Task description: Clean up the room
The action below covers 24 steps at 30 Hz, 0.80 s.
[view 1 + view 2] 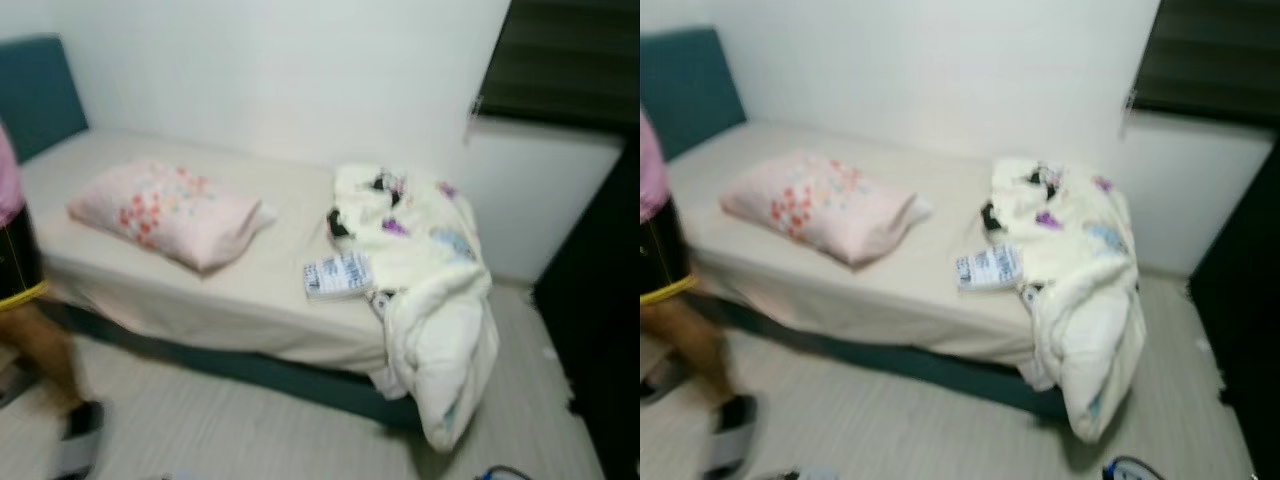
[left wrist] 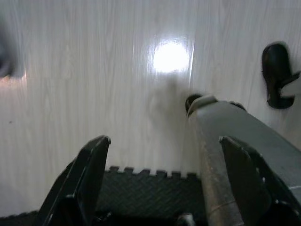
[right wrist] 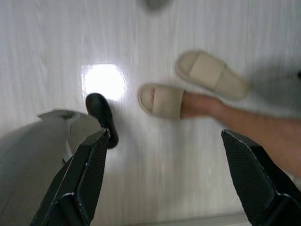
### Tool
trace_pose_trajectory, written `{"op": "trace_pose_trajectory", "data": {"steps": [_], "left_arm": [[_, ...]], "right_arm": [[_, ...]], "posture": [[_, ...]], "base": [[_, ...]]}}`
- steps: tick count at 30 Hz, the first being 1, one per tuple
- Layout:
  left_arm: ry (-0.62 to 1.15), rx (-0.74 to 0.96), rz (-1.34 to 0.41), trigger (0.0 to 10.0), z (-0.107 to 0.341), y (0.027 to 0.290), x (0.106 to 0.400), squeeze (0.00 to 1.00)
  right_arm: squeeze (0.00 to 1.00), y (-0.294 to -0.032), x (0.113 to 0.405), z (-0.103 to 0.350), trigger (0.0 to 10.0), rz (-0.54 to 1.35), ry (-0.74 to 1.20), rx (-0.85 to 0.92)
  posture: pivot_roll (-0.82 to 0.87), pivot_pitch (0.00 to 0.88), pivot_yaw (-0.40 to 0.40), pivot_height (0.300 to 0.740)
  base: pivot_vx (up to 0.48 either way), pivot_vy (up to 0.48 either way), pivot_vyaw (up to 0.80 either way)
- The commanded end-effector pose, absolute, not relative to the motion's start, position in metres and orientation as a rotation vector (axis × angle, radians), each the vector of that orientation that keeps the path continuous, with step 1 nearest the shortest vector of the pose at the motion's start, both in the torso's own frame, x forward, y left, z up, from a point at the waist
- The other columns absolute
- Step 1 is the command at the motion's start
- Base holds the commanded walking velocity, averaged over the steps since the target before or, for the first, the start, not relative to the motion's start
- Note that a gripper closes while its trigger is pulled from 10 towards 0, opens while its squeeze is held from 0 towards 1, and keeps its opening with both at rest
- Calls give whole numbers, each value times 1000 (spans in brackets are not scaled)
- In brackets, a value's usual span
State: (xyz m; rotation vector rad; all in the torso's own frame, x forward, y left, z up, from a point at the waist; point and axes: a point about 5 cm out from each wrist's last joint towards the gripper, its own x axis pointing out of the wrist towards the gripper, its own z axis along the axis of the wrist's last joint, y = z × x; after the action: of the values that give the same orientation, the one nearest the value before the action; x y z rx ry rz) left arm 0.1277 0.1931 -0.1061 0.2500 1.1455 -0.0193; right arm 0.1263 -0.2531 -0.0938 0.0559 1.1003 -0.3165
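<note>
On the bed (image 1: pixel 250 300) lie one pink pillow (image 1: pixel 160 212) near the headboard end, one crumpled duvet (image 1: pixel 420 270) spilling over the foot edge, and one book (image 1: pixel 338 275) beside it. Left pincer (image 2: pixel 162 179) and right pincer (image 3: pixel 162 174) both hang spread apart above the floor (image 2: pixel 94 70).

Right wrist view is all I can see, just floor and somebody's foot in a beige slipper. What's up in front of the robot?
Observer: A bed with a cream sheet and a teal headboard.
Operator: Is it messy?
Observer: Yes. A crumpled white patterned blanket hangs off the bed's edge toward the floor.
Operator: Anything else on it?
Observer: A pink floral pillow, and a small white-and-blue printed book touching the blanket.
Operator: Where's the left gripper?
Observer: The left gripper is open above the pale wood floor, by a black foam mat.
</note>
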Motion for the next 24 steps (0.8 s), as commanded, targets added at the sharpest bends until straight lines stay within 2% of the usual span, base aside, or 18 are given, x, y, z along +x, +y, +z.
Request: {"op": "trace_pose_trajectory", "data": {"steps": [1,10,15,24], "left_arm": [[1122,235,-32,10000,-104,189,134,0],[1110,169,-23,10000,-104,187,135,0],[1097,149,8,10000,-103,189,137,0],[1086,121,42,10000,-102,191,139,0]], "right_arm": [[0,-256,124,-94,10000,-332,1102,55],[0,-256,133,-91,10000,-367,1053,85],[0,-256,156,-82,10000,-362,973,85],[0,-243,200,-62,10000,-262,807,89]], "posture": [[3,0,-35,740],[-2,0,-22,740],[-9,0,-5,740],[-31,0,5,740]], "base": [[0,0,-694],[0,0,-651],[0,0,0],[297,0,0]]}}
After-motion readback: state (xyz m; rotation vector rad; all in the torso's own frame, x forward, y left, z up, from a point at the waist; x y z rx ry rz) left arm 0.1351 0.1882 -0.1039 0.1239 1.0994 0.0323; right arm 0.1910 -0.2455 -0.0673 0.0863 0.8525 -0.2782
